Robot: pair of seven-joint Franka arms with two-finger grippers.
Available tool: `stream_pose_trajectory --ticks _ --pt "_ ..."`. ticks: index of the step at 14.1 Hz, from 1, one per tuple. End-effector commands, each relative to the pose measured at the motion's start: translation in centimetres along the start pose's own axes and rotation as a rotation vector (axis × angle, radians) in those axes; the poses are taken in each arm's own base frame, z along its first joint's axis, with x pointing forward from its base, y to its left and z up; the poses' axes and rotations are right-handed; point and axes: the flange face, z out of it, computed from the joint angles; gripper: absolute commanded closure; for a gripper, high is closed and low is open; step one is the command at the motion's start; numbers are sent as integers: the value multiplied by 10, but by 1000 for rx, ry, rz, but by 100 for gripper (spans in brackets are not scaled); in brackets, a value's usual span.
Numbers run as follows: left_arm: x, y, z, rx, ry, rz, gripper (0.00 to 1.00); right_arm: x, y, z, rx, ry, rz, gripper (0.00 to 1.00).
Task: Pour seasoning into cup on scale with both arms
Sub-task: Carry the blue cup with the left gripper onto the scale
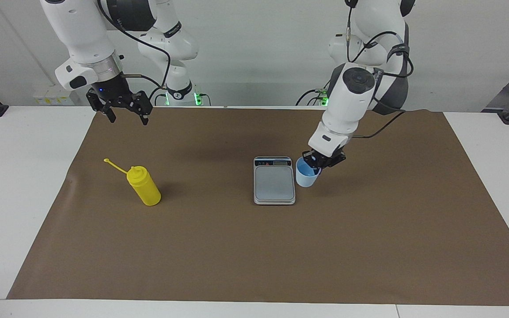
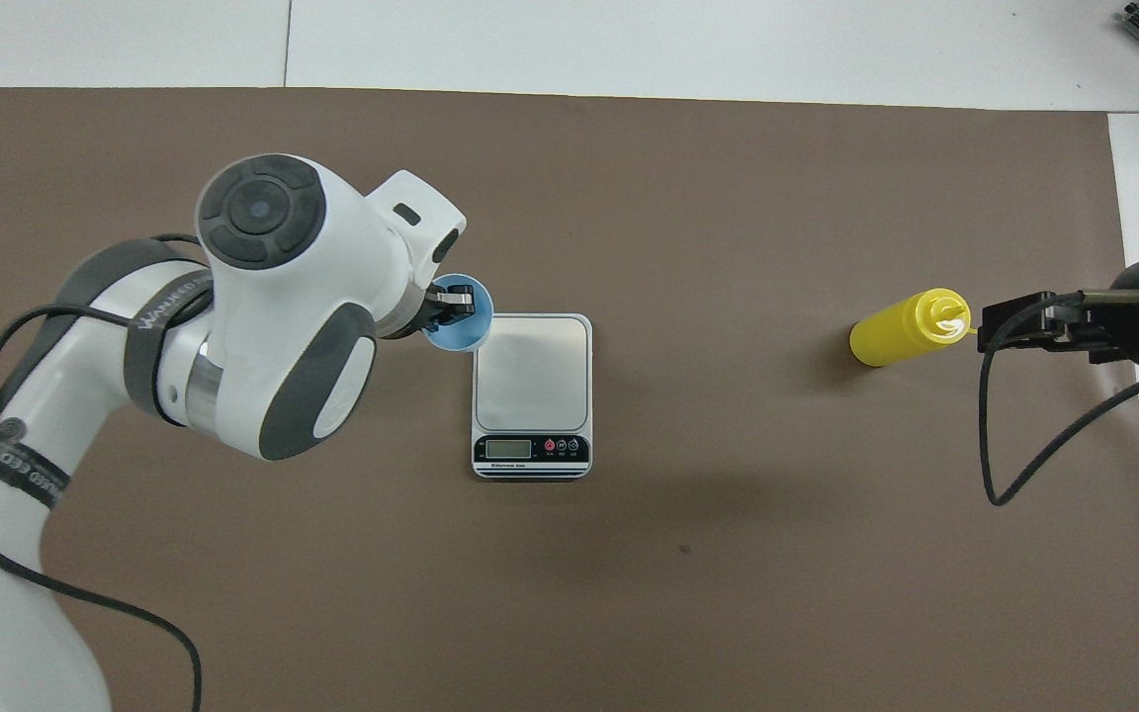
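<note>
The yellow seasoning bottle point(image 1: 145, 185) stands on the brown mat toward the right arm's end, its cap strap hanging out to one side; it also shows in the overhead view point(image 2: 901, 331). The silver-grey scale point(image 1: 274, 183) lies mid-table with its plate bare and its display toward the robots, and is seen from above too point(image 2: 532, 371). My left gripper point(image 1: 315, 164) is shut on the rim of the light-blue cup point(image 1: 306, 176), holding it a little above the mat beside the scale, toward the left arm's end. My right gripper point(image 1: 126, 115) hangs open and empty in the air above the mat, apart from the bottle.
A brown mat point(image 1: 254, 256) covers most of the white table. Black cables hang from both arms.
</note>
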Motion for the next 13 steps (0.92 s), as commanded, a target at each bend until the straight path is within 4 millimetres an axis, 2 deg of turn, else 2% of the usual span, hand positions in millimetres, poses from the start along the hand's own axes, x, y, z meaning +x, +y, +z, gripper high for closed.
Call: stream_pose_trajectory --ticks 1,4,13 --pt "-10 24 24 10 6 -8 100 -3 2 -1 11 -6 17 0" --pt "-32 43 45 22 -12 -2 100 -4 2 -1 11 -8 17 0" --pt "-45 52 71 4 10 -6 100 -3 2 -1 11 -6 17 0"
